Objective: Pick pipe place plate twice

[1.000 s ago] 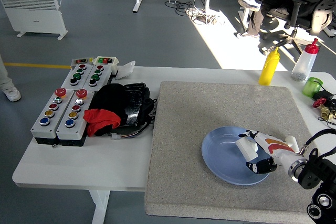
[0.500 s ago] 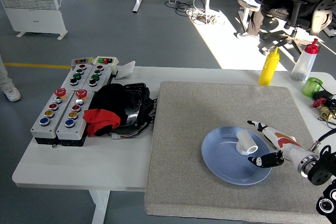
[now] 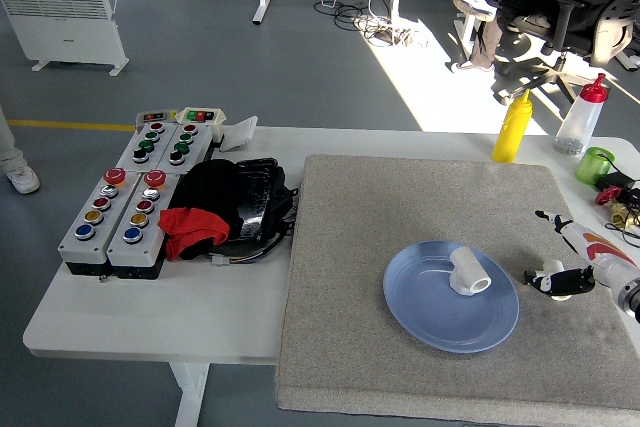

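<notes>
You see a white pipe (image 3: 468, 274) fitting lying on the blue plate (image 3: 430, 315), on the plate's right part toward its far rim. Its long axis runs from far-left to near-right, and the open round end faces near-right, toward the right hand (image 3: 565, 265). A short stub points near-left from the pipe's side.

The right hand sits at the right edge of the view, over the grey mat (image 3: 400, 207), just right of the plate and apart from the pipe. Its fingers (image 3: 548, 281) are spread and loose; it grasps nothing. The left hand does not appear.

The plate rests on the mat in the near-right part of the white table (image 3: 150, 307). To the left of the mat you find a heap of black and red cloth (image 3: 215, 209), and further left a group of grey button boxes (image 3: 130, 202). At the far right edge of the table stand a yellow squeeze bottle (image 3: 513, 126), a clear bottle with a red cap (image 3: 581, 116), and a small green cup (image 3: 595, 164).
</notes>
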Motion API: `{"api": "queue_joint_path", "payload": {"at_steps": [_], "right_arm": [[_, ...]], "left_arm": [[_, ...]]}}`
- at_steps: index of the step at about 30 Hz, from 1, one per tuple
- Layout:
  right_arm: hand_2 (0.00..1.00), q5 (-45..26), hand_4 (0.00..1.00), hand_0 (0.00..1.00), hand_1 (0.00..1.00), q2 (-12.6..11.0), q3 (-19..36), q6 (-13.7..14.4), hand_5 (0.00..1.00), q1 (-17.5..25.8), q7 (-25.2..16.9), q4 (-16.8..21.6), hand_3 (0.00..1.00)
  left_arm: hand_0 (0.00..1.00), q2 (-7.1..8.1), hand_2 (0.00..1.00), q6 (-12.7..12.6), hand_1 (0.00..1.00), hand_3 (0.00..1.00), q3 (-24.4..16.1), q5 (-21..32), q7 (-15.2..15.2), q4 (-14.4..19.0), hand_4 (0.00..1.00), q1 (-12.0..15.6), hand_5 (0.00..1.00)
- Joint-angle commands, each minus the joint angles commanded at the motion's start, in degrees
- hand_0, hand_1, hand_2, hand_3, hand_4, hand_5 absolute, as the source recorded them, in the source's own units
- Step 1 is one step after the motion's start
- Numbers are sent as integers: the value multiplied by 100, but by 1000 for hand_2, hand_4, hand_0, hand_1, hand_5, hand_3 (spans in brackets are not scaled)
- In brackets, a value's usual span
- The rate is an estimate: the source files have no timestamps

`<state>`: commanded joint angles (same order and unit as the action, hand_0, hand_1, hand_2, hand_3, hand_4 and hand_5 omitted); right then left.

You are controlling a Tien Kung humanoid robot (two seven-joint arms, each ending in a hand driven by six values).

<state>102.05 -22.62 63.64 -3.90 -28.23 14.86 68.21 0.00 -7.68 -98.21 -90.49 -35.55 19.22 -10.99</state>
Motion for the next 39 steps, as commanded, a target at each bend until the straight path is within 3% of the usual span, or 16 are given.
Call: {"api": "queue_joint_path", "payload": {"at_steps": [1, 12, 13, 18, 19, 20, 24, 25, 30, 31, 36, 37, 39], "right_arm": [[979, -3, 805, 998, 924, -1, -22, -5, 309, -23, -2, -102, 945], [957, -273, 793, 982, 901, 93, -445, 141, 300, -366, -158, -1061, 913], [845, -291, 742, 873, 825, 103, -462, 161, 259, -383, -174, -1117, 832], [845, -426, 742, 873, 825, 165, -620, 279, 259, -479, -233, -1392, 832], [737, -427, 604, 756, 736, 176, -636, 305, 154, -487, -228, -1421, 784], [737, -409, 604, 756, 736, 205, -664, 385, 154, -499, -218, -1496, 784], [737, -393, 604, 756, 736, 234, -698, 411, 154, -507, -177, -1583, 784], [655, -407, 536, 630, 646, 237, -716, 406, 130, -506, -162, -1609, 716], [655, -476, 536, 630, 646, 223, -726, 527, 130, -471, -193, -1649, 716], [608, -483, 476, 524, 575, 218, -716, 555, 120, -464, -209, -1645, 672], [608, -497, 476, 524, 575, 197, -642, 627, 120, -423, -264, -1586, 672], [577, -496, 407, 414, 504, 191, -616, 647, 101, -411, -280, -1564, 614], [577, -496, 407, 414, 504, 182, -585, 668, 101, -399, -296, -1536, 614]], "left_arm": [[682, 0, 706, 1, 674, 652, 0, -1, -1, 0, 369, 0, 998], [682, 0, 707, -20, 674, 652, 51, 93, 36, -18, 369, -58, 998], [682, 0, 708, -21, 675, 653, 55, 98, 37, -19, 368, -61, 998], [682, 0, 708, -23, 675, 653, 78, 126, 42, -23, 368, -60, 998], [682, 0, 711, -23, 675, 652, 81, 129, 44, -24, 368, -58, 998], [682, 0, 711, -20, 675, 652, 89, 136, 47, -25, 368, -53, 998], [682, 0, 711, -20, 675, 652, 95, 142, 47, -26, 368, -50, 998], [682, 0, 709, -22, 675, 652, 99, 147, 48, -26, 368, -50, 998], [682, 0, 709, -28, 675, 652, 112, 172, 62, -30, 368, -49, 998], [682, 0, 710, -24, 675, 652, 110, 166, 62, -30, 369, -51, 998], [682, 0, 710, -22, 675, 652, 112, 168, 61, -30, 369, -52, 998], [682, 0, 711, -22, 674, 652, 112, 167, 60, -30, 369, -53, 998], [682, 0, 711, -21, 674, 652, 114, 168, 59, -30, 369, -53, 998]]}}
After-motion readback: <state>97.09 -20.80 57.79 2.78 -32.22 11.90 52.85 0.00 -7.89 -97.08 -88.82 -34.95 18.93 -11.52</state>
